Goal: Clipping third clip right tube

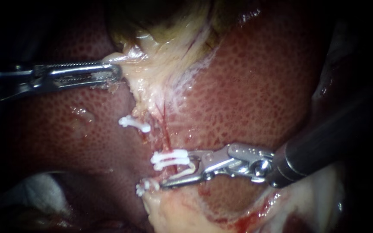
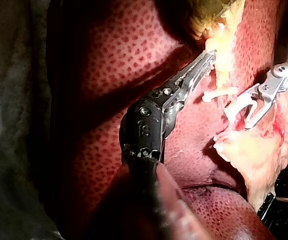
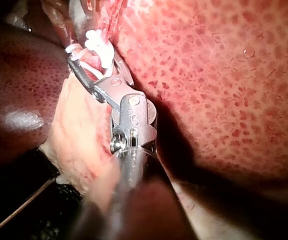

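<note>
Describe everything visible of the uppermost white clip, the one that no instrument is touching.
The white clip looks like smooth plastic: a slim, closed bar with a knobbed end. It lies slanted across a thin tube, just below the pale yellowish tissue, with the liver behind it. It sits apart from the left instrument, the right instrument and the lower clips.

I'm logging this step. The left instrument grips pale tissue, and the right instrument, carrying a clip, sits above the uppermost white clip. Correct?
No. The endoscope view shows the right instrument, carrying a clip, below the uppermost white clip, not above it. The left instrument does grip pale tissue.
</note>
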`<state>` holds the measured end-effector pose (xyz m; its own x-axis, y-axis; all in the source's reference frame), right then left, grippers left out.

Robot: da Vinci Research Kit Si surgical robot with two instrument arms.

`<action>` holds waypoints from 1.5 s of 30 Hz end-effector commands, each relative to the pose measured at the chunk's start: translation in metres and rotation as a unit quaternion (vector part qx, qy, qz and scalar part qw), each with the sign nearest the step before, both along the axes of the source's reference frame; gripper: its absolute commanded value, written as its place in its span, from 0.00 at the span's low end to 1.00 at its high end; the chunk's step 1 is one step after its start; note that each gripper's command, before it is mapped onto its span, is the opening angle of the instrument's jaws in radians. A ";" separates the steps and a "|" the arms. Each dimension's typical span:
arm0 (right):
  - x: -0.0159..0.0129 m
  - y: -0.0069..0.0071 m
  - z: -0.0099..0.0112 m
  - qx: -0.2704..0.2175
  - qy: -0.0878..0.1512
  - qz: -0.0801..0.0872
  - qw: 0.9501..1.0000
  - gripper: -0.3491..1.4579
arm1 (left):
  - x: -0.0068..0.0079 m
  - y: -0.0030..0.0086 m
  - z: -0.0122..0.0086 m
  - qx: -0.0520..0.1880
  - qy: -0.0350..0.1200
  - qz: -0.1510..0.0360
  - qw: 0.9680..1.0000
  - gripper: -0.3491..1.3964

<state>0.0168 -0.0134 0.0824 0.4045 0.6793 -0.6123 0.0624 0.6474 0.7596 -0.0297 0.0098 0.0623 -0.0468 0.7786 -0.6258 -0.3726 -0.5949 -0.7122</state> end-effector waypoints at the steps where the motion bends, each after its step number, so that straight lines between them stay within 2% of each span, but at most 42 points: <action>1: 0.0000 0.0000 0.0000 0.000 0.000 0.000 1.000 0.47 | 0.0000 0.0000 0.0000 0.000 0.000 0.000 1.000 0.00; 18: -0.0006 0.0003 -0.0003 0.002 0.002 -0.003 1.000 0.47 | 0.0001 0.0000 0.0000 0.000 0.000 0.000 1.000 0.00; 22: -0.0019 0.0010 -0.0010 0.004 0.002 -0.001 1.000 0.47 | 0.0001 0.0000 0.0000 0.000 0.000 0.000 1.000 0.00; 32: -0.0056 0.0043 -0.0034 0.008 -0.006 0.014 1.000 0.47 | 0.0001 -0.0001 -0.0002 0.000 0.000 0.000 1.000 0.00; 37: -0.0061 0.0055 -0.0043 0.012 -0.005 0.020 1.000 0.47 | 0.0002 -0.0001 -0.0002 0.000 0.000 0.000 1.000 0.00; 45: -0.0061 0.0073 -0.0056 0.022 0.010 0.034 0.999 0.47 | 0.0002 -0.0001 -0.0002 0.000 0.000 0.000 1.000 0.00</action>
<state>0.0107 -0.0059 0.0767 0.3416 0.7330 -0.5882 0.0342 0.6157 0.7872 -0.0295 0.0098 0.0621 -0.0467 0.7790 -0.6253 -0.3724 -0.5944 -0.7127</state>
